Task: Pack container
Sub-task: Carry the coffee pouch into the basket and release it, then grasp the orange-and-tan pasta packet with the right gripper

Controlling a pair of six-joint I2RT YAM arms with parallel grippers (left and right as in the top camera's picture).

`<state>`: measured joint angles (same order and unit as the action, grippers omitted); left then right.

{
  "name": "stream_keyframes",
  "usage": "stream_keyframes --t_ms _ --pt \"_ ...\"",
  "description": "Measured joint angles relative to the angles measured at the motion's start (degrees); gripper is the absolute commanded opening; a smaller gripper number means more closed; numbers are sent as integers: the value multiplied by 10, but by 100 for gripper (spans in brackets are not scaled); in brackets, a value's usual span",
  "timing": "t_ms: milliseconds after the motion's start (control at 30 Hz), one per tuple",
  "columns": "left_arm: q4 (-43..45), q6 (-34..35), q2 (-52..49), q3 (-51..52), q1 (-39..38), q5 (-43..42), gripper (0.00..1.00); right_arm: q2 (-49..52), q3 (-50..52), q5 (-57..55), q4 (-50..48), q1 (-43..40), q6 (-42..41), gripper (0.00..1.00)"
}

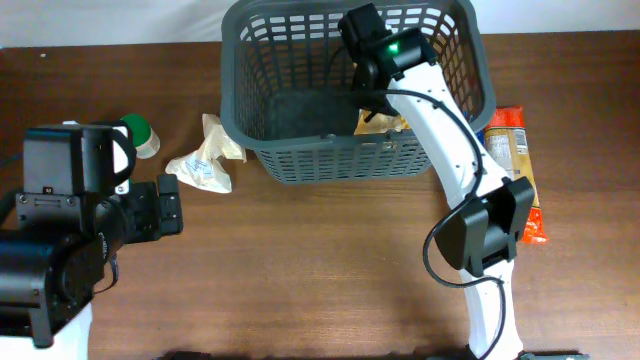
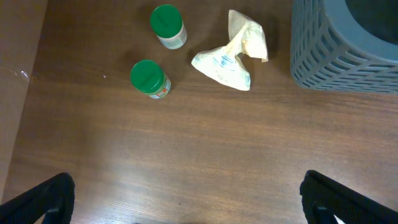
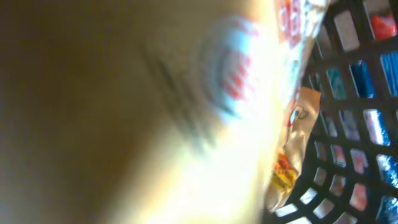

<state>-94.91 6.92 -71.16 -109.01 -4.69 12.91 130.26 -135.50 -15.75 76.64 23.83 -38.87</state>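
Observation:
The container [image 1: 300, 160] is a dark grey slotted basket at the back middle of the table; its corner shows in the left wrist view [image 2: 336, 56]. My right gripper [image 1: 376, 108] reaches down inside it at the front right, over a tan packet [image 1: 388, 123]. The right wrist view is filled by a blurred pale packet [image 3: 205, 112] pressed close to the lens, with the basket wall [image 3: 348, 124] beside it; the fingers are hidden. My left gripper [image 2: 186, 199] [image 1: 172, 208] is open and empty over bare table, left of the basket.
A crumpled cream packet [image 1: 205, 160] [image 2: 230, 56] lies left of the basket. Two green-lidded jars [image 2: 166, 25] [image 2: 148, 78] stand further left. An orange packet [image 1: 515, 165] lies on the table right of the basket.

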Motion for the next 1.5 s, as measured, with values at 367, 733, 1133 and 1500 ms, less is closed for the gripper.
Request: stream_keyframes --t_ms 367,733,1133,1500 --pt "0 0 0 0 0 0 99 -56 -94 -60 10 7 113 83" --pt "0 0 0 0 0 0 99 -237 -203 -133 60 -134 193 95" --pt "0 0 0 0 0 0 99 -136 41 76 63 -435 228 100" --pt "0 0 0 0 0 0 99 -76 320 180 -83 -438 360 98"
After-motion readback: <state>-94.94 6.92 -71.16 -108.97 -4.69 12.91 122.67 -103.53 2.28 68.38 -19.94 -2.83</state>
